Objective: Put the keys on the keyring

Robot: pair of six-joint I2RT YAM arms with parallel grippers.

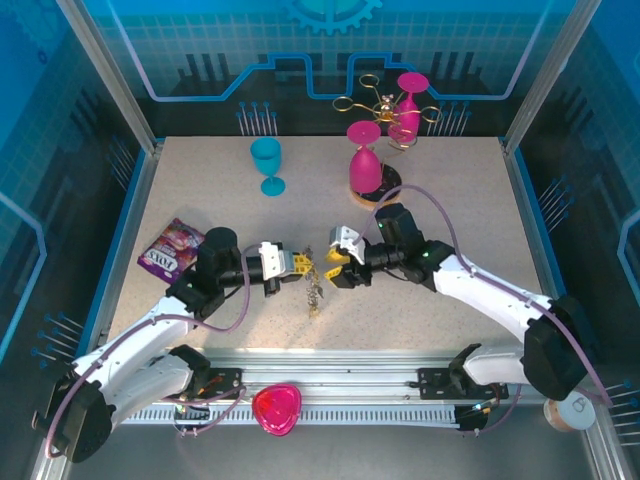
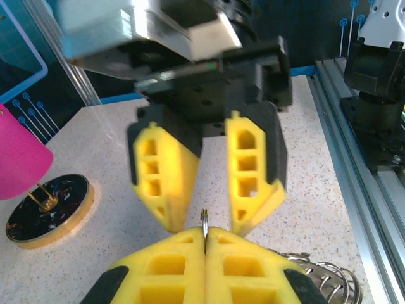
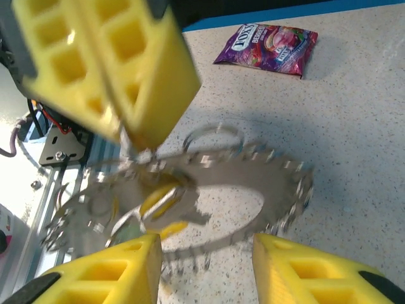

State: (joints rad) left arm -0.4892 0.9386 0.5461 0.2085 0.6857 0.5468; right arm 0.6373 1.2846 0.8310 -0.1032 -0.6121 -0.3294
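The keyring (image 3: 266,177), a flat grey ring fringed with small wire loops, hangs tilted and blurred well above the table. My left gripper (image 2: 204,235) is shut on one thin wire loop (image 2: 204,218) of its rim. Yellow-headed keys (image 3: 158,201) dangle at the ring's left side. My right gripper (image 3: 205,259) is open, its fingers just short of the ring and nothing pinched between them. In the top view the left gripper (image 1: 298,262) and right gripper (image 1: 335,263) face each other across a small gap at mid-table, with the keyring (image 1: 315,292) hanging below them.
A purple candy bag (image 1: 172,247) lies at the left. A teal goblet (image 1: 267,163) stands at the back. An inverted pink goblet (image 1: 365,160) and another pink goblet (image 1: 408,100) hang on a gold wire stand (image 1: 360,103) with a black base. A red heart-shaped thing (image 1: 277,408) sits on the front rail.
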